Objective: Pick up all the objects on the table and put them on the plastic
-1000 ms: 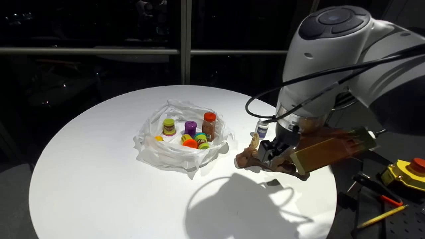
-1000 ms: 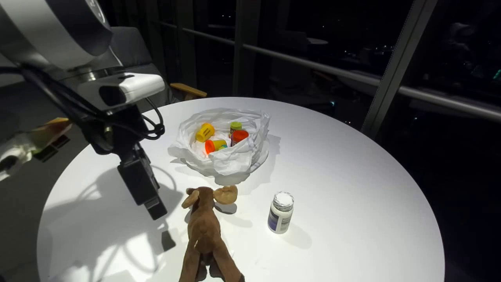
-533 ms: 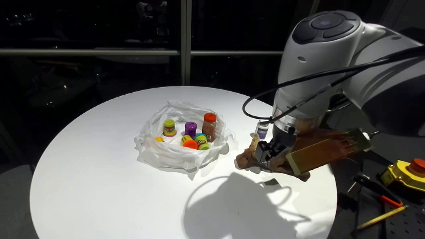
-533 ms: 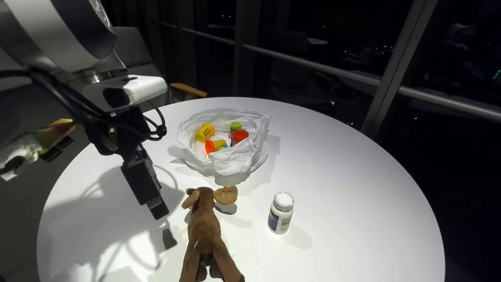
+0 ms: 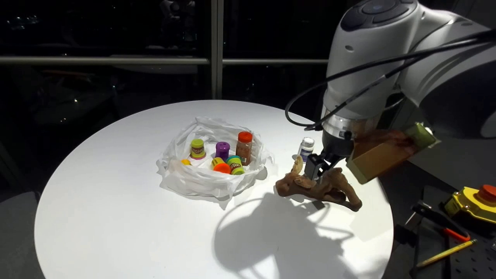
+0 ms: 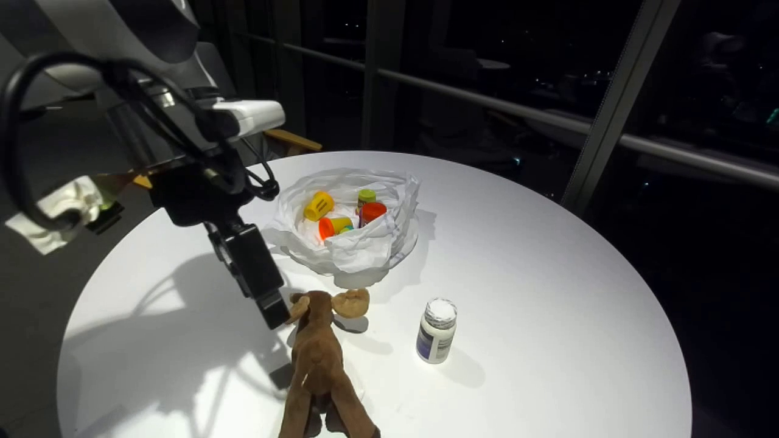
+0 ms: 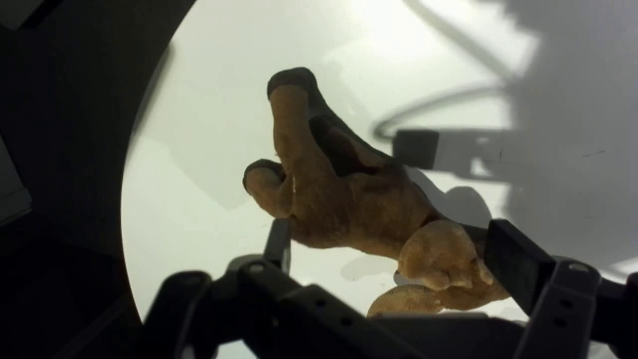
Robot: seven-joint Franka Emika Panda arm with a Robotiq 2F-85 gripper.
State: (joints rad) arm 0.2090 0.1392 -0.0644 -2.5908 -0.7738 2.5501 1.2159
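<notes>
A brown plush moose with tan antlers lies on the white table in both exterior views [image 5: 337, 188] [image 6: 317, 359] and the wrist view [image 7: 344, 214]. My gripper [image 7: 389, 224] is open and empty. Its fingers show on either side of the moose's body and head in the wrist view. In an exterior view the gripper [image 6: 274, 313] hangs above the table, beside the moose's head. A white bottle with a purple label [image 6: 436, 334] stands upright beyond the moose, also in an exterior view [image 5: 306, 149]. The opened white plastic bag [image 5: 201, 186] holds several Play-Doh cans [image 5: 197, 148] and a red-lidded bottle [image 5: 244, 147].
The round white table [image 5: 116, 224] has its edge close to the moose's legs. A yellow box with a red button [image 5: 472, 203] and a yellow pencil [image 5: 445, 254] lie off the table beside the arm. Cables loop around the wrist. Dark windows stand behind.
My gripper has risen slightly and moved sideways towards the moose. The moose, the white bottle and the bag with its contents have not moved.
</notes>
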